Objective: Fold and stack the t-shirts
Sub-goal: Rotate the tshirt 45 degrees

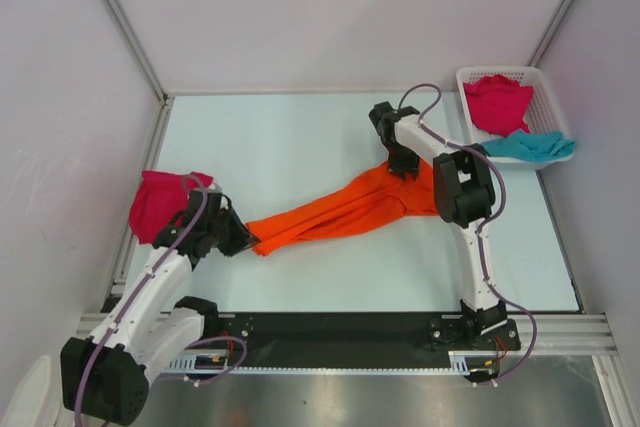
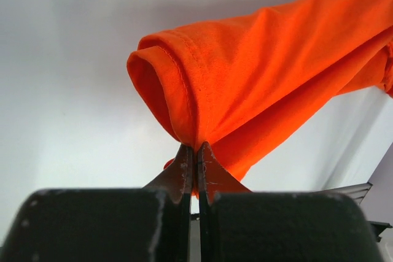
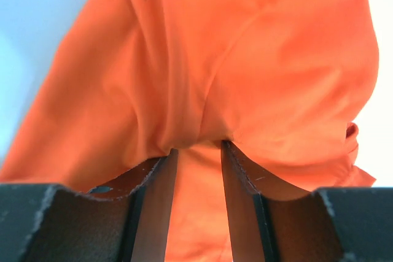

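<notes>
The orange shirt (image 1: 345,209) is stretched into a long rope leading away from the basket (image 1: 550,92). The left gripper (image 2: 197,148), pinched fully closed, holds the far end. The right gripper (image 3: 199,145), part open, is over the end nearer the basket.

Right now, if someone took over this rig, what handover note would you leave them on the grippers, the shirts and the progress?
Left gripper: shut on a hemmed edge of the orange cloth t-shirt.
Right gripper: part open over that shirt's other end. The shirt is stretched between the two across the table.
First magenta-pink cloth t-shirt: folded flat at the table's left edge.
Second magenta-pink cloth t-shirt and teal cloth t-shirt: in the white plastic lattice basket, far right.
Done: first magenta-pink one folded, no stack visible.
Left: fold the orange one, then the two in the basket, and stack.
</notes>
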Robot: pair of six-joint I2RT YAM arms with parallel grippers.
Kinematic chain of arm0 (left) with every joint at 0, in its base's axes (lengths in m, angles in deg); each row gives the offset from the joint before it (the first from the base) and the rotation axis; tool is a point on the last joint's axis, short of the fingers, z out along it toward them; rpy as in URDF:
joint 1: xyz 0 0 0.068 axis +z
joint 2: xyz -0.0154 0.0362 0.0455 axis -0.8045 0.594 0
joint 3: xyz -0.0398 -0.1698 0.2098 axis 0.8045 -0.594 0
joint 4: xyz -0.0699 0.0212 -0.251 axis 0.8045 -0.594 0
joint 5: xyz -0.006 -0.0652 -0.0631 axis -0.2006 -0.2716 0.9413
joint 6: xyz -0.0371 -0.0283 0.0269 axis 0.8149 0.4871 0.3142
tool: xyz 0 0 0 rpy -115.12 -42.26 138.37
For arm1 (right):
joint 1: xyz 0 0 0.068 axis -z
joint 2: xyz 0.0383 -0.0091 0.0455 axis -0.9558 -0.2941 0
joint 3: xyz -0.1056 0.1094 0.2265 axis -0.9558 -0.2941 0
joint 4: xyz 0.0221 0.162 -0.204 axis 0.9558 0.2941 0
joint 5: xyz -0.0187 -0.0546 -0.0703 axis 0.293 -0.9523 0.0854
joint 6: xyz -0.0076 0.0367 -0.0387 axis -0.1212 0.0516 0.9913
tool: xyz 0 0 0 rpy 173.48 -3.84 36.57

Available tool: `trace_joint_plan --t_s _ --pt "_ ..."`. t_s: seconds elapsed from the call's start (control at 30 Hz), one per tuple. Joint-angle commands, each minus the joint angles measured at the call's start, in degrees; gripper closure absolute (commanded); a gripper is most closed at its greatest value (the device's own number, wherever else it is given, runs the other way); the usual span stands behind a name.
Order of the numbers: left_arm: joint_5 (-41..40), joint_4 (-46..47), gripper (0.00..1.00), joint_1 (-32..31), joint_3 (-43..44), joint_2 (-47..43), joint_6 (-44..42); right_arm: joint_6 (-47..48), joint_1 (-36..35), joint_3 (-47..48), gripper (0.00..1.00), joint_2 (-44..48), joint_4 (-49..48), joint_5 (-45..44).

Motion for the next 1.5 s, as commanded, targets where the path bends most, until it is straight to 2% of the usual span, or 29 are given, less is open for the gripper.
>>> trace_joint_plan --t_s 0.0,0.07,0.2,0.43,0.6,0.73,0.8,1.1,1.47 --pt "1.12 -0.63 1.00 -0.83 -3.73 -3.51 2.31 -0.28 1.23 12.46 0.58 -12.73 -3.36 3.80" --pt "1.30 -0.02 1.00 -1.35 -6.37 -4.92 3.54 -0.19 1.06 19.92 0.58 -15.74 -1.24 5.02" --pt "1.47 1.92 1.00 -3.28 -11.03 -7.56 6.44 0.07 0.01 26.45 0.58 -20.49 0.97 6.44" --pt "0.07 7.63 1.00 -11.09 -17.71 -6.25 11.54 0.69 -1.75 31.47 0.56 -23.83 0.00 8.37" --pt "-4.06 13.95 1.00 -22.24 -16.84 -0.55 18.13 1.39 -2.63 33.94 0.57 -24.54 1.23 10.65" --pt "-6.17 17.30 1.00 -28.15 -13.94 8.58 19.72 2.44 -3.16 33.76 0.56 -22.35 0.88 11.44" --pt "-6.96 17.74 1.00 -30.52 -12.54 10.45 20.16 2.88 -3.07 33.94 0.57 -20.94 0.62 11.18" --pt "-8.19 17.57 1.00 -33.17 -9.98 11.95 20.95 5.87 -1.75 38.24 0.56 -19.97 1.32 14.17" --pt "-13.29 8.51 1.00 -33.17 -8.13 4.75 19.81 8.07 -3.16 37.72 0.56 -7.59 0.27 10.48"
